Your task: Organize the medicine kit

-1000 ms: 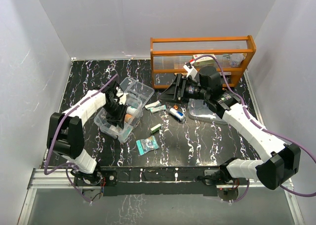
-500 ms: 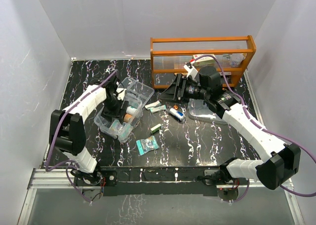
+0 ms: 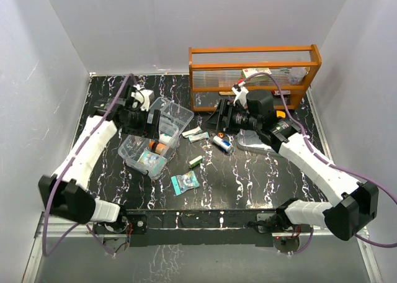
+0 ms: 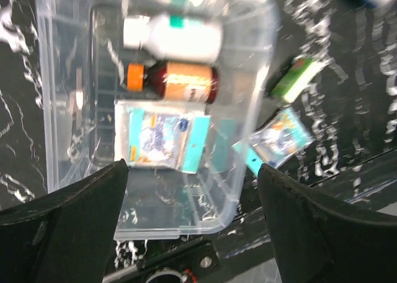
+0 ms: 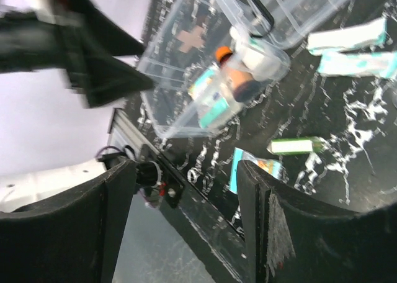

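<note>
The left hand (image 4: 191,165) hangs open and empty over the medicine kit (image 4: 180,199), a clear plastic box at the left of the black marbled counter (image 3: 248,177). The kit holds a white bottle (image 4: 173,38), an orange-capped brown bottle (image 4: 180,81) and a teal-and-white packet (image 4: 158,140); the label print is too blurred to read. The right hand (image 5: 186,162), also open and empty, is right of the kit, where a green box (image 5: 294,146) and a teal packet (image 5: 254,168) lie loose.

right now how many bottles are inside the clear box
2. In the box, a white bottle and a brown bottle lie side by side, the brown one next to a teal packet. Others may be hidden underneath.
</note>
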Robot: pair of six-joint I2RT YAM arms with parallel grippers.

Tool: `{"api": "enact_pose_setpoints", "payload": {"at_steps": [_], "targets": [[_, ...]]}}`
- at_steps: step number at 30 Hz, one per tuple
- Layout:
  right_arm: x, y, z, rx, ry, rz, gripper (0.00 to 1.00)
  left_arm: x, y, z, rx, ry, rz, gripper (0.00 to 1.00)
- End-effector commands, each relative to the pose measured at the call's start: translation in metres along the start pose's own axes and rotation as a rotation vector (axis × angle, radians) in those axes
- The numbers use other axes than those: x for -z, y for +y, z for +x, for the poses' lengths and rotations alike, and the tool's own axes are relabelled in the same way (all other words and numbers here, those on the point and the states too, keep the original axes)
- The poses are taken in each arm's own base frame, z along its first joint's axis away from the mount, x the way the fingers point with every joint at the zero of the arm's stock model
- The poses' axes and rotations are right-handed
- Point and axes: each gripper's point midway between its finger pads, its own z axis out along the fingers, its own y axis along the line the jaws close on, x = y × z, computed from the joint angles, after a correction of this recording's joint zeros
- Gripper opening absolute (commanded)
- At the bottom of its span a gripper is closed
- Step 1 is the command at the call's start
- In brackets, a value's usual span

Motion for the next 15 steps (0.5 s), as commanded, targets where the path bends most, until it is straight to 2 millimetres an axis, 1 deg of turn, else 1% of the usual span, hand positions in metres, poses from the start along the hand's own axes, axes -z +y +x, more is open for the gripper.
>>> {"api": "enact_pose_setpoints", "payload": {"at_steps": [1, 2, 4, 6, 7, 9, 13, 14, 15], "targets": [[-0.001, -0.025, 0.022, 0.085, -0.01, 0.122, 0.64, 0.069, -0.04, -0.044, -0.047, -0.341, 0.154, 0.87], [-0.003, -0.03, 0.031, 0.089, 0.001, 0.141, 0.64, 0.077, -0.045, -0.046, -0.045, -0.384, 0.172, 0.9], [-0.007, -0.038, 0.047, 0.087, 0.015, 0.168, 0.64, 0.094, -0.052, -0.048, -0.038, -0.466, 0.201, 0.91], [-0.012, -0.043, 0.063, 0.076, 0.029, 0.183, 0.64, 0.111, -0.055, -0.048, -0.018, -0.535, 0.204, 0.91], [-0.015, -0.05, 0.072, 0.064, 0.042, 0.197, 0.63, 0.119, -0.056, -0.047, -0.01, -0.566, 0.202, 0.92], [-0.022, -0.056, 0.085, 0.061, 0.064, 0.208, 0.62, 0.136, -0.055, -0.045, 0.016, -0.631, 0.19, 0.92], [-0.037, -0.067, 0.115, 0.102, 0.147, 0.252, 0.6, 0.159, -0.054, -0.035, 0.085, -0.741, 0.179, 0.92], [-0.04, -0.07, 0.121, 0.115, 0.163, 0.268, 0.6, 0.161, -0.052, -0.033, 0.102, -0.754, 0.175, 0.92], [-0.043, -0.072, 0.127, 0.127, 0.175, 0.281, 0.6, 0.166, -0.052, -0.031, 0.114, -0.78, 0.173, 0.92]]}}
